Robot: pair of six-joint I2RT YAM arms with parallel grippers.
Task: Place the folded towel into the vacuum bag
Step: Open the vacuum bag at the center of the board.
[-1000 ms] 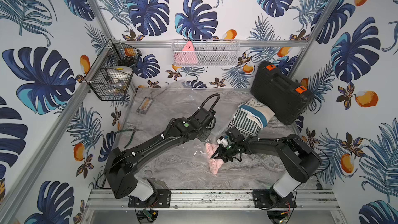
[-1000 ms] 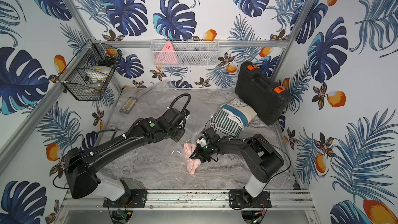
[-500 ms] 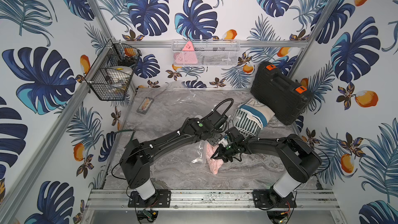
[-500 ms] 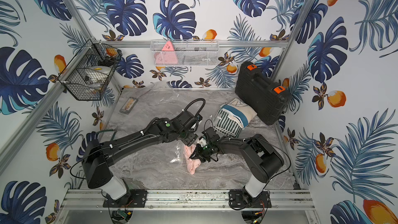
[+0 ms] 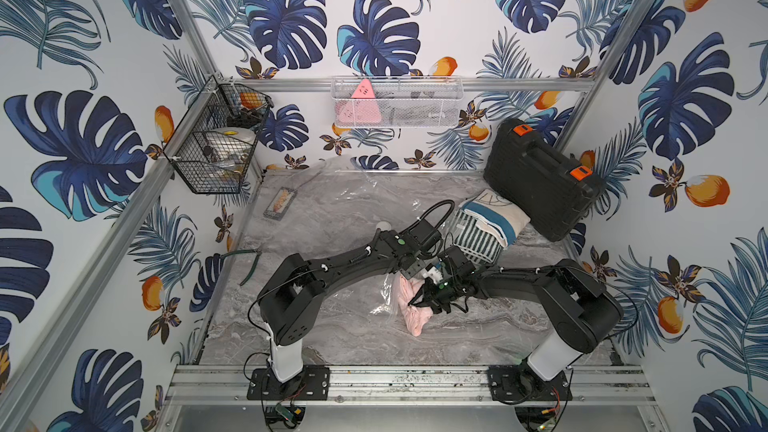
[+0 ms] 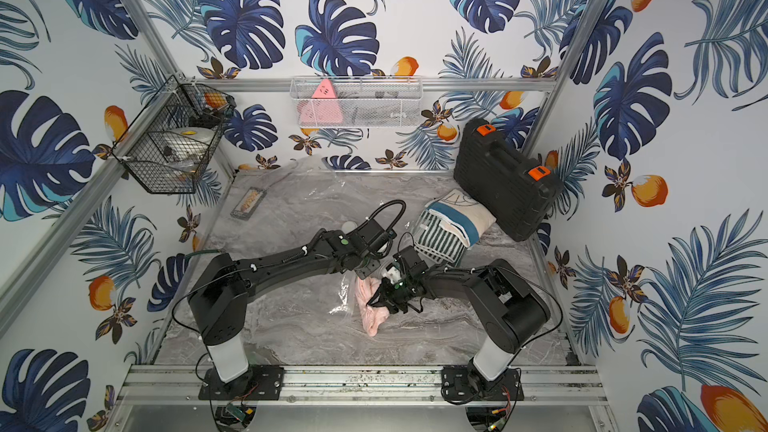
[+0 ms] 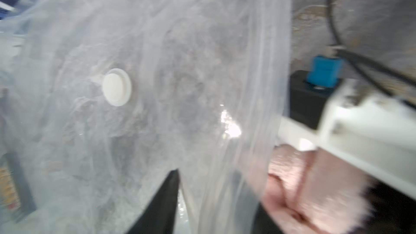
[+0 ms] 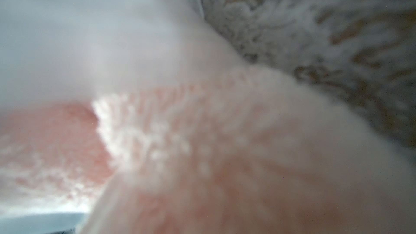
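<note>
Marble tabletop (image 5: 353,338): crinkly transparent vacuum bag (image 7: 157,86)

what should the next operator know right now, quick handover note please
Right gripper: shut on the pink towel, which lies bunched on the table.
Left gripper: down at the edge of the clear bag; whether it grips the plastic cannot be told. In the left wrist view the plastic hangs in front of the lens, valve visible, towel beside the bag edge.
Done: towel gripped and brought to the bag mouth.
Left: hold the mouth open, push the towel fully in, let go.
</note>
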